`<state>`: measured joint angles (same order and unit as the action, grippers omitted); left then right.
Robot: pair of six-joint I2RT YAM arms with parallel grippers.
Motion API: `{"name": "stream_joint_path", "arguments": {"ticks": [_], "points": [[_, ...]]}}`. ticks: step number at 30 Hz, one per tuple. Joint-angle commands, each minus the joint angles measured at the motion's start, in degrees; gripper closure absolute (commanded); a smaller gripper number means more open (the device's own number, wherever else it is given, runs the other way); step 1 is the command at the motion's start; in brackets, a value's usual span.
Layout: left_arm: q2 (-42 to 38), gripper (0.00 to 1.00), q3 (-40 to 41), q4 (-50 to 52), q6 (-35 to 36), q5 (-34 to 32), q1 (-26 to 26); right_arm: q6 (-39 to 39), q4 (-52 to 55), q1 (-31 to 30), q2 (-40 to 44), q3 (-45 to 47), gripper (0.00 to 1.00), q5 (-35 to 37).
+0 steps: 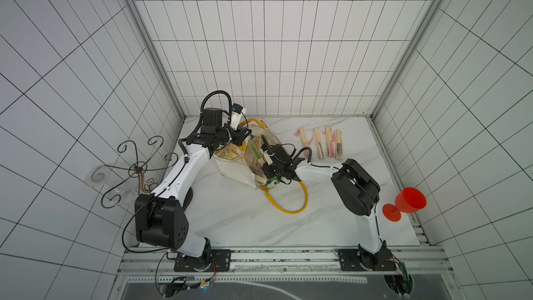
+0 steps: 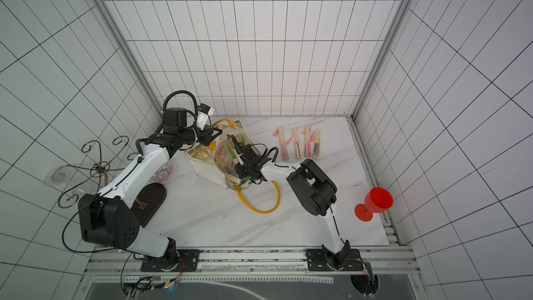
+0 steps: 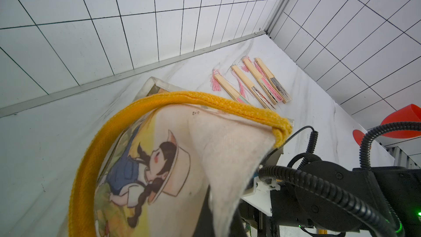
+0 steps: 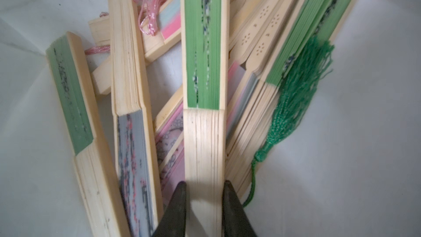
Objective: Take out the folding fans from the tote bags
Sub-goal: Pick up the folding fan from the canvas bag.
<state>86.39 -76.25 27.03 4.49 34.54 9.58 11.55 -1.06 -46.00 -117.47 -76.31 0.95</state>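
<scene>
The cream tote bag (image 1: 235, 173) lies open near the back left of the table, its mouth held up. My left gripper (image 1: 243, 136) is shut on its rim by the upper yellow handle (image 3: 182, 98); the printed cloth hides the jaws in the left wrist view. Inside the bag lie several folding fans (image 4: 129, 87), some pink, some green. My right gripper (image 4: 204, 186) reaches into the bag, its two fingers closed against the bamboo end of a green-fold fan (image 4: 202, 64). Several more fans (image 1: 320, 142) lie in a row on the table at the back right.
A red goblet (image 1: 406, 202) stands at the table's right edge. A wire stand (image 1: 135, 165) and a clear glass (image 1: 96, 176) are at the left. A patterned bowl (image 2: 161, 173) and a dark oval board (image 2: 151, 200) sit under the left arm. The bag's lower handle (image 1: 288, 210) loops toward the front.
</scene>
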Motion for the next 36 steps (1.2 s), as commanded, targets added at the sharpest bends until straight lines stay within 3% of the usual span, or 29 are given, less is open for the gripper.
{"name": "stream_joint_path", "arguments": {"ticks": [1, 18, 36], "points": [[-2.1, 1.0, -0.54, -4.61, 0.34, 1.23, -0.27, -1.65, -0.62, 0.38, 4.9, -3.13, 1.0, 1.69], [-2.28, 1.0, -0.42, -6.06, -3.46, -5.17, -0.97, -2.2, -4.43, 0.21, 19.16, 8.96, 1.0, 0.32], [-1.93, 1.0, -1.71, -5.59, -9.35, -13.04, -2.46, 1.35, 2.3, -0.76, 39.48, 25.54, 1.0, 1.52]]}}
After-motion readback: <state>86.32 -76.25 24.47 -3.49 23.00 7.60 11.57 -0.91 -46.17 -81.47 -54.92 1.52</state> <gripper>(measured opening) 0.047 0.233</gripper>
